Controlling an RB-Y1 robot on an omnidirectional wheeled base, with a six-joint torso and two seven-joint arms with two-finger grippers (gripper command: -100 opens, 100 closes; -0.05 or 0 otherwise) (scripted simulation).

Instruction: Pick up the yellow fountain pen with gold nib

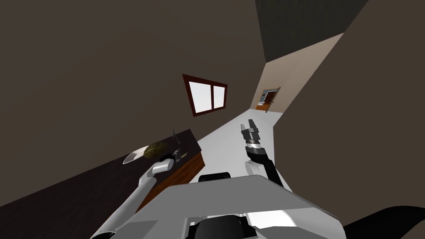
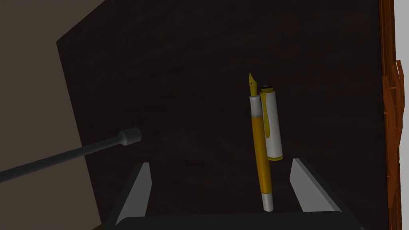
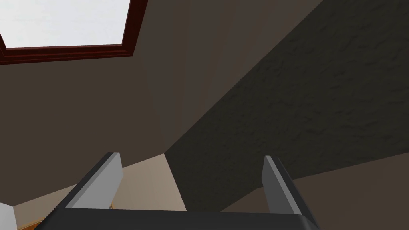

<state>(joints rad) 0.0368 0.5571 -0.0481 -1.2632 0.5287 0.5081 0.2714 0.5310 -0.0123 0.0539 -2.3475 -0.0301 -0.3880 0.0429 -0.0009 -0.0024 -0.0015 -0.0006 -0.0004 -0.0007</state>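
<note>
The left gripper hangs over the dark desk top with its two fingers spread wide and nothing held between them. The yellow fountain pen lies flat on the desk top. Its rear end sits between the open fingers, nearer one of them but touching neither. Its gold nib points away from the gripper, past the fingertips. A white cap with a gold clip lies alongside the pen barrel, parallel and just touching it. Pen and cap lie on the half of the desk top nearer the reddish wood edge, though still well apart from that edge. On the far side of the gripper, a dark rod with a grey tip reaches in over the desk top edge that meets the wall. In the head view the left arm stretches to the desk, where a round brownish object and a white object lie nearby. The right gripper is raised in the air beside the desk, its fingers apart and empty.
</note>
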